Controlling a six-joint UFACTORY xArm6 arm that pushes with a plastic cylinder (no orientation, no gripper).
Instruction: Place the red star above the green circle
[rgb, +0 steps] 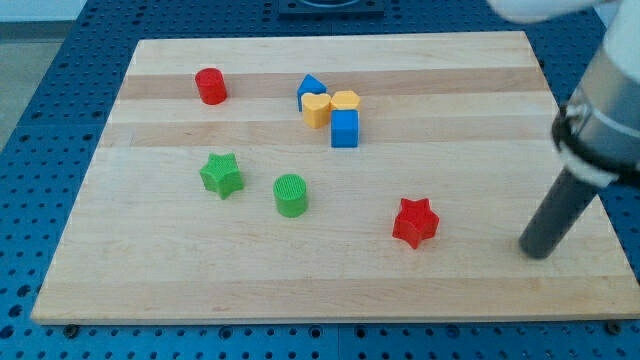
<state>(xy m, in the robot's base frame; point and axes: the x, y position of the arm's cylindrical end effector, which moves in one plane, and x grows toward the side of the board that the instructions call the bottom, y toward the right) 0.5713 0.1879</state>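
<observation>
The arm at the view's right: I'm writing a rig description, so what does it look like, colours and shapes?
Only its lower part shows. A straight, dark grey rod, round in section, ends in my tip, blunt and flat-ended. Above the rod sits a wider cylindrical body, blurred: a grey section, a black band with a pale ring under it, and a white part at the view's top. No pincer, cables or markings can be made out.

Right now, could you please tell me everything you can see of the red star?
The red star is a small, chunky block with a star outline, a flat top and a matte, plastic-looking surface. It lies flat on the wooden board, in the lower right part of the view. Nothing touches it: the green circle sits apart toward the view's left, slightly higher, and my tip is apart toward the view's right, slightly lower. The star looks whole and unmarked.
</observation>
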